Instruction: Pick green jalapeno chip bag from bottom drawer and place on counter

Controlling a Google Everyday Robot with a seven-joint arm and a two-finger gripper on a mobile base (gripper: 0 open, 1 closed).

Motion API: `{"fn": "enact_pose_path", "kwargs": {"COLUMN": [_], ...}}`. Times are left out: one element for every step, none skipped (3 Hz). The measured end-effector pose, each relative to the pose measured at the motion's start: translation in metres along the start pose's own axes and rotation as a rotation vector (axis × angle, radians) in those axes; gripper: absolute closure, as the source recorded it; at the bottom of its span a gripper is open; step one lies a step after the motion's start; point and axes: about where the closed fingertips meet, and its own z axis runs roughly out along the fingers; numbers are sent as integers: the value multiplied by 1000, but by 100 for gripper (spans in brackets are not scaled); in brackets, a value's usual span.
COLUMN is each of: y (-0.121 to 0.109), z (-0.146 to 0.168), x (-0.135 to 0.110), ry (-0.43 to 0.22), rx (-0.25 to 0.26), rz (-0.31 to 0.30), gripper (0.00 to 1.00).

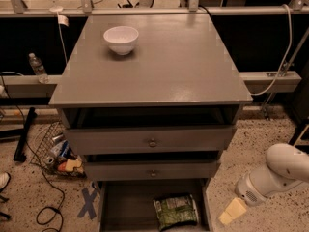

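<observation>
Cabinet (150, 140), grey, three drawers, seen from above and in front. The flat grey surface (169, 71) on top overhangs the body slightly and carries a white bowl (120, 39), upright, near its rear left corner. Below it sit the top drawer (193, 140) and the middle drawer (120, 171), each with a small round knob at the centre of its face and a dark gap above it. The bottom drawer (126, 206) is pulled out toward the viewer, showing its plain flat floor. The green jalapeno chip bag (176, 210) lies flat on that floor in the right half of the drawer, close to the right wall, its crinkled green foil and pale print facing up; the left half of the floor is bare.

The white arm (277, 173) enters from the lower right and slopes down to the left. The claw (232, 211), pale yellow at its tip, hangs over the speckled floor (260, 134) just outside the drawer's right wall, near the bag but apart from it. How far open the claw stands cannot be told; nothing is seen in its hold.

Left of the cabinet: a wire basket (57, 151) of small items, a blue tape cross (89, 203) on the floor, and a water bottle (36, 66) on a ledge
</observation>
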Motion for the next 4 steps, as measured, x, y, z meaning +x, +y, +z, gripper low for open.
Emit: {"fn": "enact_pose_path", "kwargs": {"y": [-27, -28, -49, -86], "z": [53, 56, 81, 123], "x": [14, 13, 14, 10], "ry": [-83, -83, -74, -105], "rx": [-62, -65, -56, -65], "rz": [78, 75, 56, -12], "gripper": [0, 0, 0, 0]}}
